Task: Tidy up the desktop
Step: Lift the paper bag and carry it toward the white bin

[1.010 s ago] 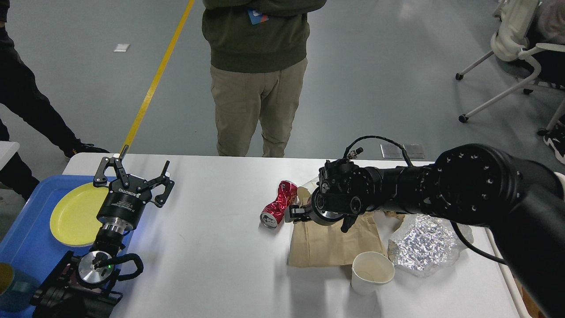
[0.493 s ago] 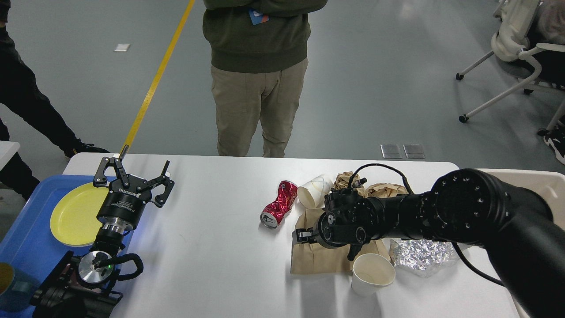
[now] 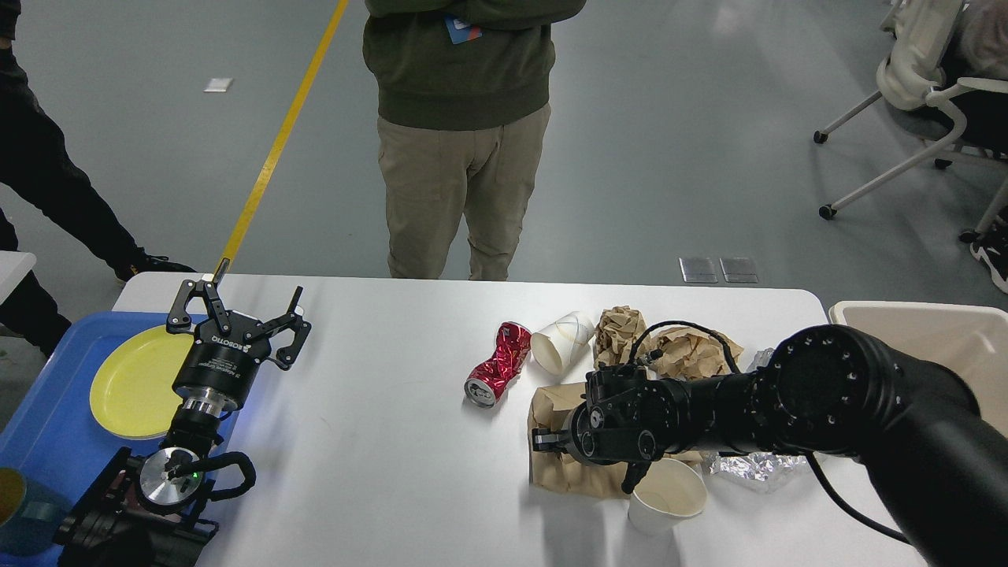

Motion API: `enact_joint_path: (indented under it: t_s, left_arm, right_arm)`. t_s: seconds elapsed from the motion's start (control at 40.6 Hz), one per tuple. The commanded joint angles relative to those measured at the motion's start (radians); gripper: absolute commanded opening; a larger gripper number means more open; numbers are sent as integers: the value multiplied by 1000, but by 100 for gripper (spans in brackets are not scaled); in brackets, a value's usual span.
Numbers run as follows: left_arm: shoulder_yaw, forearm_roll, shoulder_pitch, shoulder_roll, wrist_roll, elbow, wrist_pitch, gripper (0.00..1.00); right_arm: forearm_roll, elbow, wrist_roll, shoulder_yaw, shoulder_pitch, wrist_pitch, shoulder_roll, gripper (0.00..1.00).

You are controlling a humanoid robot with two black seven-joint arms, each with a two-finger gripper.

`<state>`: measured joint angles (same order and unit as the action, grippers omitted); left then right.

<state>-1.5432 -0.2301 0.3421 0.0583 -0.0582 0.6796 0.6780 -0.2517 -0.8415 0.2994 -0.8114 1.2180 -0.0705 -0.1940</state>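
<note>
1. Nearest us, our right gripper (image 3: 545,438) has pulled back toward us over the last second and now sits low over the flat brown paper bag (image 3: 561,465), which has slid along with it and buckled at its far edge. We judge the bag is being dragged or gathered for removal. The fingers show dark and end-on, so we cannot tell how far open they are or whether they pinch the paper.
2. Just right of it stands an upright paper cup (image 3: 665,496), with crumpled foil (image 3: 754,466) beyond the forearm.
3. Our left gripper (image 3: 236,319) has not moved: it hovers with fingers spread wide and empty, over the edge of the blue tray (image 3: 47,425) holding a yellow plate (image 3: 130,382).
4. Farther out lie a tipped paper cup (image 3: 561,342), two brown paper wads (image 3: 665,342) and a crushed red can (image 3: 496,364).
5. The desktop (image 3: 378,425) spans the whole view beneath all this, still littered; the beige bin (image 3: 937,339) waits at its right.
</note>
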Motion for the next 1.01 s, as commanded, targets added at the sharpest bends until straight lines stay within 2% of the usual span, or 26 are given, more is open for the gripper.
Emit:
enact_joint_path:
  t_s: [0.0, 0.591, 0.789, 0.936, 0.986]
  left_arm:
    - [0, 0, 0, 0, 0, 0, 0, 96]
    - [0, 0, 0, 0, 0, 0, 0, 96]
    - [0, 0, 0, 0, 1, 0, 0, 96]
    - [0, 0, 0, 0, 0, 0, 0, 96]
    - [0, 0, 0, 2, 0, 0, 0, 96]
  right_arm:
    - [3, -1, 3, 1, -2, -3, -1, 0]
    - [37, -28, 3, 11, 72, 6, -7, 0]
    - [109, -184, 6, -8, 222, -12, 74, 0]
    - [149, -301, 4, -46, 371, -89, 122, 0]
    - [178, -353, 3, -60, 452, -143, 145, 0]
